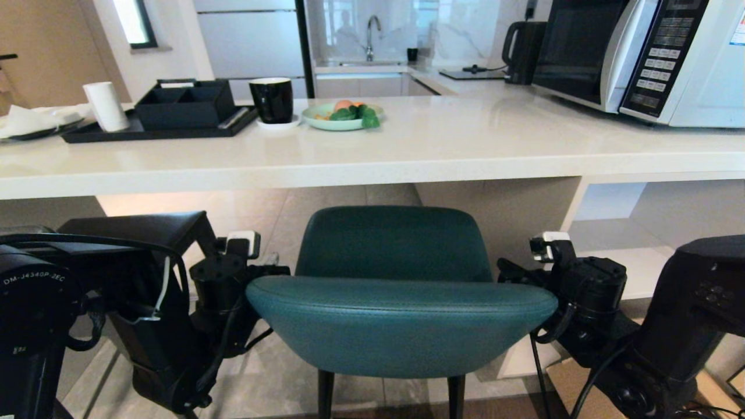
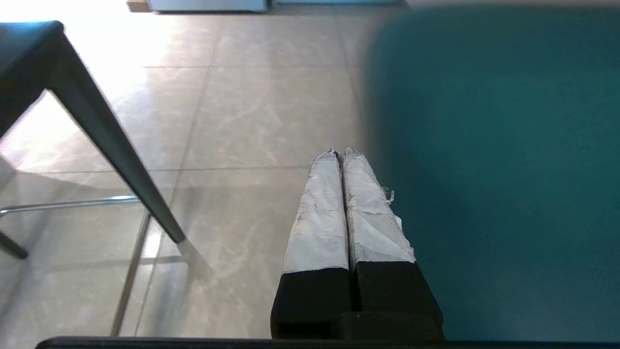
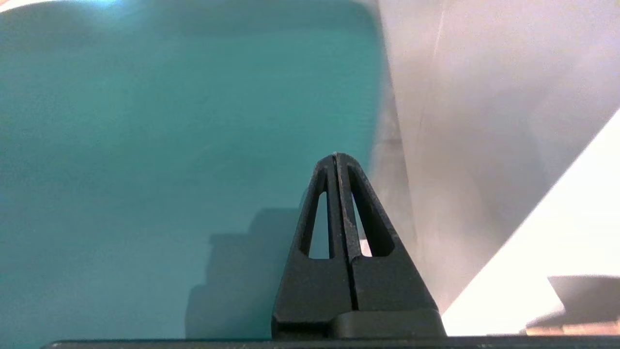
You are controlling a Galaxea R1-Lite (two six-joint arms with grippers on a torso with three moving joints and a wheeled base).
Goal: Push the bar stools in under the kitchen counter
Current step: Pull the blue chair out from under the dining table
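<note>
Nearest the camera, both arms bracket the teal stool (image 1: 401, 314): left end effector (image 2: 340, 154) and right end effector (image 3: 335, 157) clenched empty, flanking its backrest. Smooth leather looks slippery and the frame stiff, so shoving the curved back's ends seems best. Beyond, its seat sits partly under the surface (image 1: 372, 169).
</note>
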